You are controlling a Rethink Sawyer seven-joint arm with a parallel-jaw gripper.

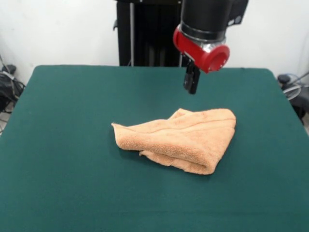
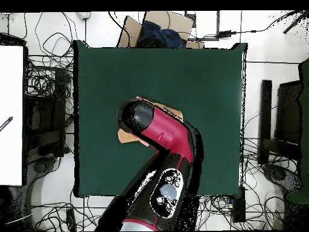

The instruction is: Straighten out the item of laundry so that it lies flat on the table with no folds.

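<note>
The orange-tan towel lies near the middle of the green table, folded over itself into a rough triangle with doubled layers along its near edge. My gripper hangs above the towel. It is clear of the cloth, with its dark fingers together and nothing between them. In the overhead view my arm covers most of the towel. Only a corner and a small edge show, and the gripper itself is hidden under the arm's head. The table extends well beyond the towel on all sides.
The black pedestal stands at the table's far edge. Cables lie on the floor around the table. A white panel stands at the overhead view's left, and dark equipment at its right. A brown and dark blue shape sits beyond the top edge.
</note>
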